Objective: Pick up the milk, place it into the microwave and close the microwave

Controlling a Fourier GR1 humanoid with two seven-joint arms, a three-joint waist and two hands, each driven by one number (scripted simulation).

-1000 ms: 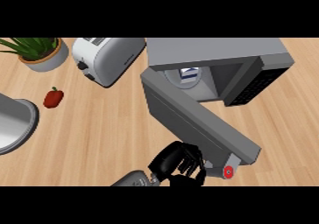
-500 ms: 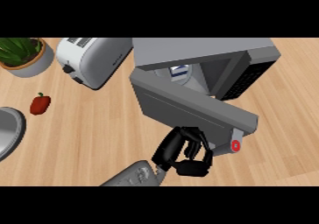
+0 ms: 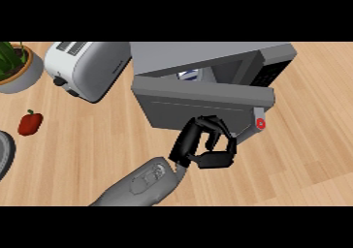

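Several items are seen on the wooden counter. At far left a potted plant is placed, with a red pepper lying nearer the lower edge and a white toaster to the plant's right. Right of the toaster the grey microwave is set, its door standing partly open. The milk (only a white-and-blue sliver is visible) is lodged inside, behind the door. The left hand is held at the door's lower edge, fingers curled with nothing enclosed. A red disc is marked at the door's right end.
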